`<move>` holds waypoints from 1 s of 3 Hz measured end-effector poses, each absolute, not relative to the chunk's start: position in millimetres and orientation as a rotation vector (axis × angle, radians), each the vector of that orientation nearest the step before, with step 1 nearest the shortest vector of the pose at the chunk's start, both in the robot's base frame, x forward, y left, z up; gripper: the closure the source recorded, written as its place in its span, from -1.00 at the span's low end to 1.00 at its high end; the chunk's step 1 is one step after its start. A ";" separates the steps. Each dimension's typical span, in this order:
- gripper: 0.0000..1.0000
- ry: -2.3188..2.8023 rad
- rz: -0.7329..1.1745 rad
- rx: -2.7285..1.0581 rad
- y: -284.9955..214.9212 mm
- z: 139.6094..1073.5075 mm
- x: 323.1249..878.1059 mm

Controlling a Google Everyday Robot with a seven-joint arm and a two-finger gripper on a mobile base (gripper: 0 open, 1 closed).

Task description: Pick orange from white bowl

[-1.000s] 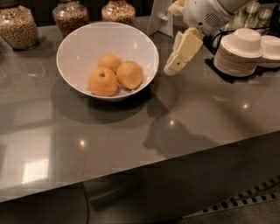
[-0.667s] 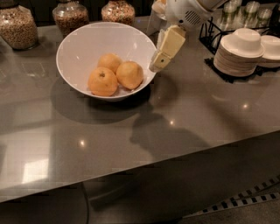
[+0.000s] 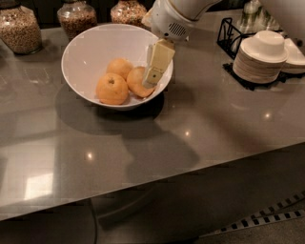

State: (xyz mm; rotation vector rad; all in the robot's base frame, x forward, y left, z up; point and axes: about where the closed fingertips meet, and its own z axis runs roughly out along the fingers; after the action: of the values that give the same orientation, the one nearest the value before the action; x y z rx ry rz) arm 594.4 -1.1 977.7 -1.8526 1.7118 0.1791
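The white bowl [image 3: 86, 52] stands on the grey counter, left of centre. It holds three oranges. The oval, lumpy yellow-orange orange [image 3: 136, 82] lies at the bowl's right side. A rounder, deeper orange one with a dark stem dimple [image 3: 112, 88] lies in front of it to the left. A paler one [image 3: 119, 66] lies behind. My gripper [image 3: 152, 77] hangs from the white arm over the bowl's right rim. It reaches down just in front of the oval orange and hides that orange's right edge.
Three glass jars of grains [image 3: 19, 29] [image 3: 76, 17] [image 3: 127, 10] line the back of the counter. A stack of small white dishes [image 3: 261, 57] sits in a black rack [image 3: 230, 34] at the right. The counter's front edge [image 3: 157, 178] runs below.
The gripper has moved left, from outside the bowl's right side to over its rim, down by the oval orange. The oranges and the bowl have not moved.
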 end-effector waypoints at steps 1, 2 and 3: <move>-0.84 1.724 0.182 -1.903 15.7 961.2 596.5; -0.50 1.746 0.190 -1.925 25.4 949.1 603.8; -0.38 1.778 0.189 -1.933 27.9 936.8 612.9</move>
State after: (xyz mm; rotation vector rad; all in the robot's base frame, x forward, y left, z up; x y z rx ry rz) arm 612.9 27.9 936.8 -1.9331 1.7779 0.1887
